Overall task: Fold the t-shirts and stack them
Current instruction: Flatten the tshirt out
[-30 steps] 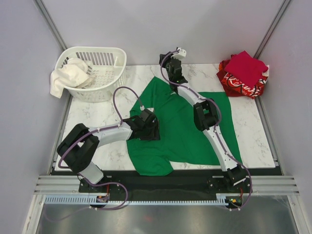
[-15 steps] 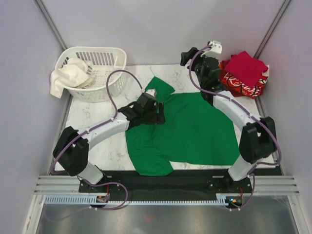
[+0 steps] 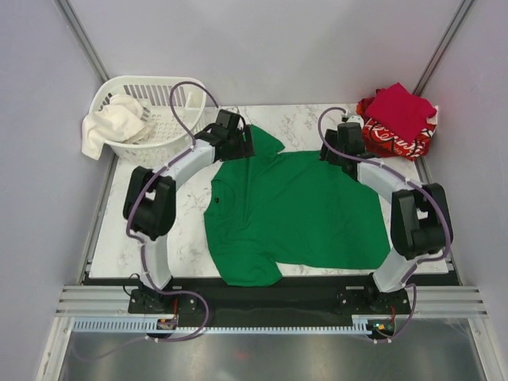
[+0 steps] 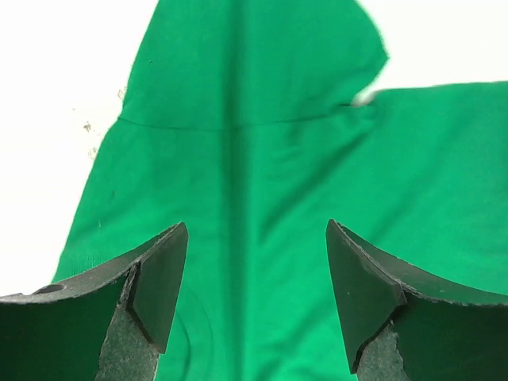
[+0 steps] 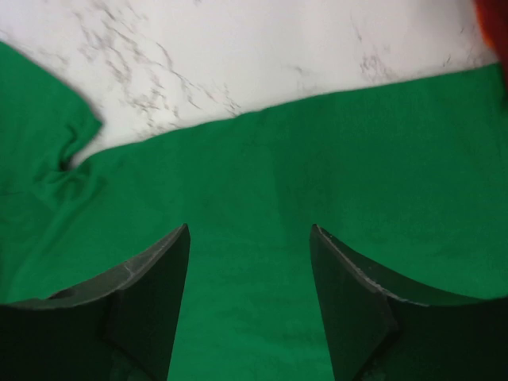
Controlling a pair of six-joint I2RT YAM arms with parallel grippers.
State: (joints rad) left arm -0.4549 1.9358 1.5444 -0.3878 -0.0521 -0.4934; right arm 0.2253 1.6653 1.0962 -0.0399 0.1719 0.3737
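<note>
The bright green t-shirt [image 3: 298, 210] lies spread flat on the marble table, one sleeve at the far left [image 3: 266, 141]. My left gripper [image 3: 242, 143] is open and empty above that sleeve and shoulder [image 4: 254, 159]. My right gripper [image 3: 340, 151] is open and empty above the shirt's far right edge [image 5: 317, 182]. A folded crimson t-shirt [image 3: 401, 109] lies on top of the red t-shirt with white print [image 3: 389, 139] at the far right corner.
A white slatted basket [image 3: 171, 127] stands at the far left with a white cloth [image 3: 107, 123] hanging over its rim. Bare marble table [image 3: 147, 230] shows left of the shirt. Grey walls close in both sides.
The left arm has swung out to the far side of the table, and the right has come back nearer and to the right. The green shirt still lies spread flat. Both grippers are over its far edge.
</note>
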